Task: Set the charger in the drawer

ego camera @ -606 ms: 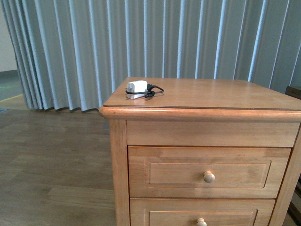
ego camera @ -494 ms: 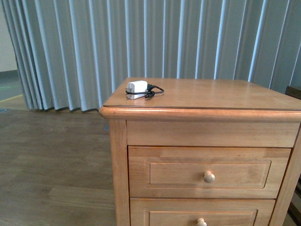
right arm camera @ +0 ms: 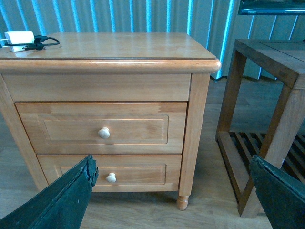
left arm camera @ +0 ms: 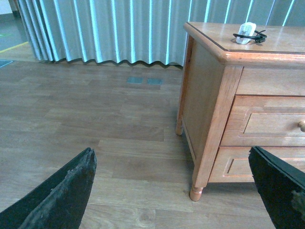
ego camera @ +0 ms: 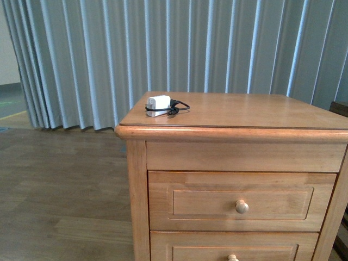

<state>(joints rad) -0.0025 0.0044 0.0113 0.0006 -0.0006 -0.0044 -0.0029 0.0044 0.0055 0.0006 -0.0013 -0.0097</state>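
The white charger (ego camera: 158, 104) with its black cable lies on the far left part of the wooden nightstand's top (ego camera: 244, 111). It also shows in the left wrist view (left arm camera: 247, 33) and the right wrist view (right arm camera: 20, 39). The upper drawer (ego camera: 242, 198) is shut, with a round pale knob (ego camera: 241, 206); it also shows in the right wrist view (right arm camera: 102, 123). My left gripper (left arm camera: 176, 191) is open and empty, low over the floor to the nightstand's left. My right gripper (right arm camera: 174, 191) is open and empty, in front of the nightstand, well short of the drawers. Neither gripper shows in the front view.
A lower drawer (right arm camera: 110, 169) with its own knob sits under the upper one, shut. A darker wooden side table (right arm camera: 271, 81) with a slatted shelf stands right of the nightstand. Grey curtains (ego camera: 163, 49) hang behind. Wooden floor (left arm camera: 95, 129) lies to the left.
The front view has shifted slightly, so the nightstand sits a little lower in the frame. The charger and the drawers have not moved.
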